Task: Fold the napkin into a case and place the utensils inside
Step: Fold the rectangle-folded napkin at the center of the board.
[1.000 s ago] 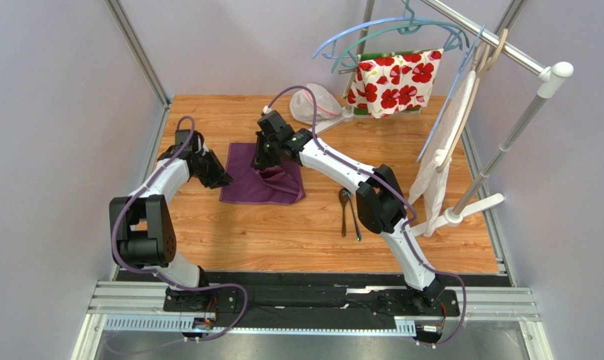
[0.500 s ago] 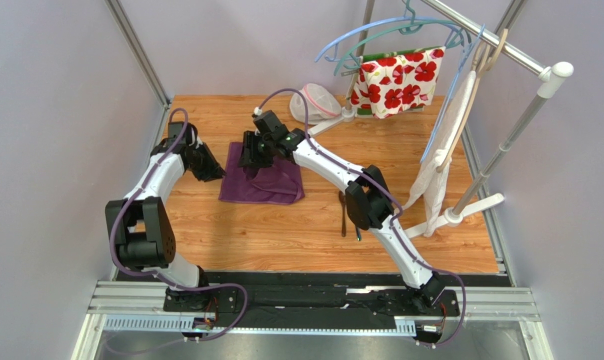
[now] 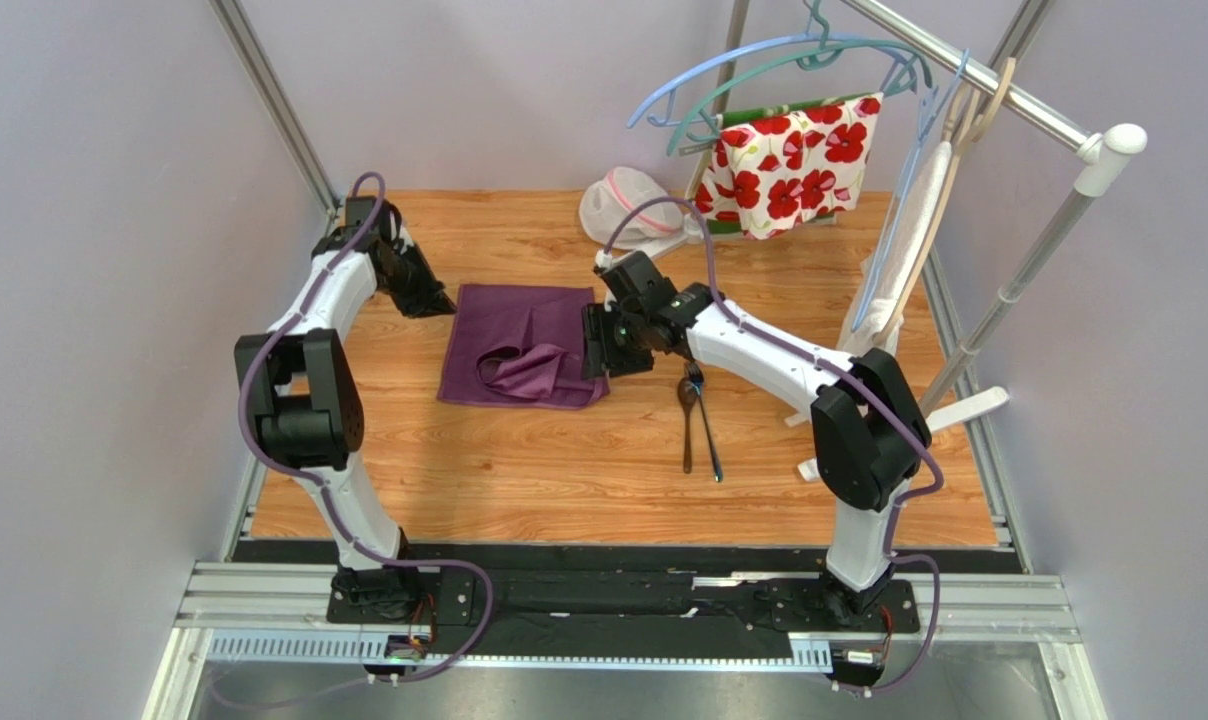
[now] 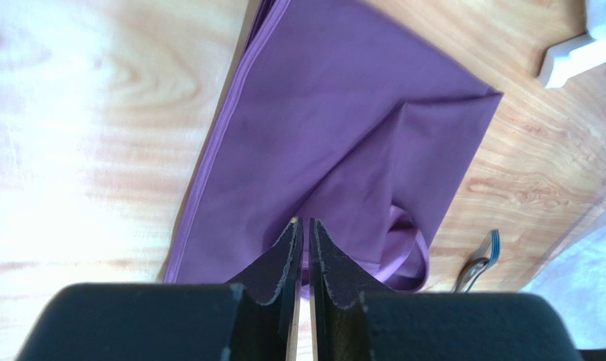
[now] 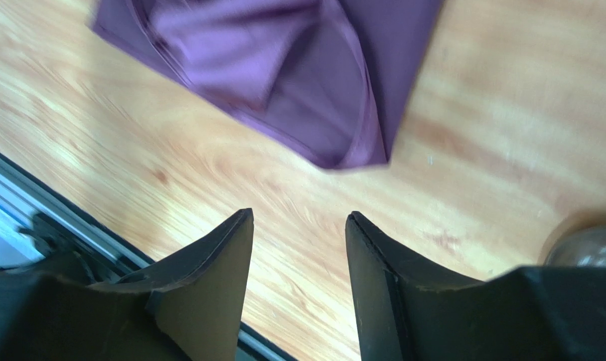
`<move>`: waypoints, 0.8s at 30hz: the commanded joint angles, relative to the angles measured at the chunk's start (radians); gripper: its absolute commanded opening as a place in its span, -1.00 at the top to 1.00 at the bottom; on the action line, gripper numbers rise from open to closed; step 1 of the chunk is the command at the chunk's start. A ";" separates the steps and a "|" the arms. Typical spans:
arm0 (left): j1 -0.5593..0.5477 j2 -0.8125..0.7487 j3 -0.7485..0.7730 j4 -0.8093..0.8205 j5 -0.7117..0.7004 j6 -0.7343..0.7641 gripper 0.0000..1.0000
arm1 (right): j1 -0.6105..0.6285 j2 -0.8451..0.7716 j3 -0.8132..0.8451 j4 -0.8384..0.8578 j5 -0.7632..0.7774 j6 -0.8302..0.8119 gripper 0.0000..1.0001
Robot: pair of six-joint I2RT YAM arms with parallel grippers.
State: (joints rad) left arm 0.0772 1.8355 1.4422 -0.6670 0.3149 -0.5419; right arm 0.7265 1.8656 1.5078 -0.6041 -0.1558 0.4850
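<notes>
The napkin (image 3: 517,348) is on the table (image 3: 565,473), a bit left of the middle. It's not lying flat, the near right part is bunched into a loose, rumpled fold.

The left arm is stretched way out along the left side with its elbow up. The left hand (image 3: 422,300) sits right by the napkin's far left corner, angled toward the cloth. In the left wrist view its fingers (image 4: 283,263) are pressed together with nothing between them.

The right arm reaches from its base across toward the left, and the right hand (image 3: 601,339) is at the napkin's right edge, pointing down. In its own wrist view the fingers are spread apart and empty. There's bare wood between them and the napkin's corner is just beyond the tips.

The utensils (image 3: 697,426) lie side by side on the table to the right of the napkin, near the right hand, clear of the cloth.
</notes>
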 commanded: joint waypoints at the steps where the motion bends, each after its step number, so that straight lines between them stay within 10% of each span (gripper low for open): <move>1: -0.027 0.099 0.144 -0.075 0.020 0.072 0.75 | 0.013 -0.006 -0.115 0.128 -0.051 0.003 0.12; 11: -0.073 0.347 0.253 -0.101 -0.057 0.111 0.85 | 0.042 0.122 -0.161 0.305 -0.071 0.081 0.80; 24: -0.048 0.150 -0.115 -0.171 -0.031 -0.122 1.00 | -0.028 0.248 -0.043 0.244 0.107 -0.014 0.84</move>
State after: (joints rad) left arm 0.0227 2.0655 1.4700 -0.7761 0.2646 -0.5770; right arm 0.7490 2.0544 1.3869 -0.3450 -0.1703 0.5484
